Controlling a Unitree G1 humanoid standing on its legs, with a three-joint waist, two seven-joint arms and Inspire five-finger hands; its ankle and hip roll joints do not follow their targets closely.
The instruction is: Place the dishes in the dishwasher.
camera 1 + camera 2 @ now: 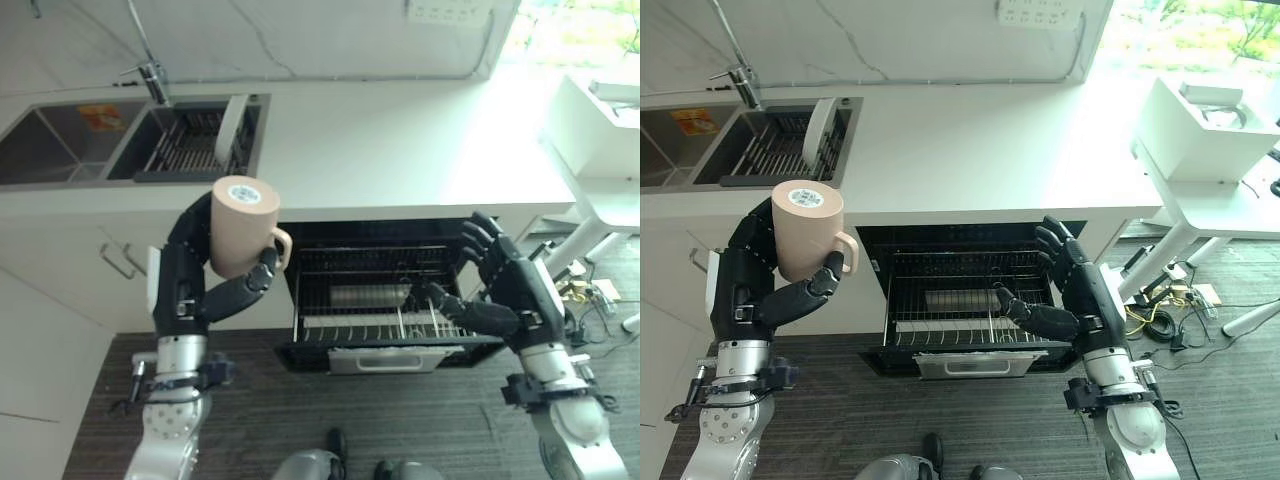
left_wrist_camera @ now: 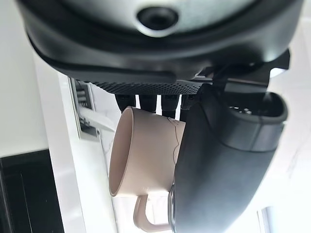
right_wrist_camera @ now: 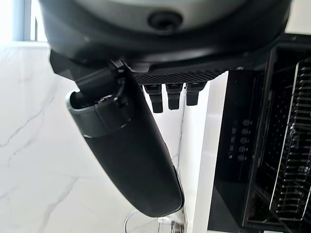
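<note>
Transport step: left robot hand point(image 1: 215, 285) grips beige ceramic mug point(image 1: 238, 226); right robot hand point(image 1: 500, 285), fingers spread, moves; next, lowering into black wire dishwasher rack point(image 1: 385, 300).

Both head views look down, sharing the open dishwasher point(image 1: 390, 300) between the hands; wrist cameras sit very close — left on its mug point(image 2: 146, 150).

White marble-veined wall point(image 1: 900, 40) with white socket plate point(image 1: 1040, 12). White smooth table point(image 1: 980, 150) holding steel double sink point(image 1: 70, 145) and chrome tap point(image 1: 150, 70). White cabinet fronts point(image 1: 70, 270) with metal bar handle point(image 1: 118, 262). Dark grey wood-grain floor point(image 1: 940, 420). Bright window point(image 1: 1200, 35), daylight. White side desk point(image 1: 1210, 190) on slanted legs.
</note>
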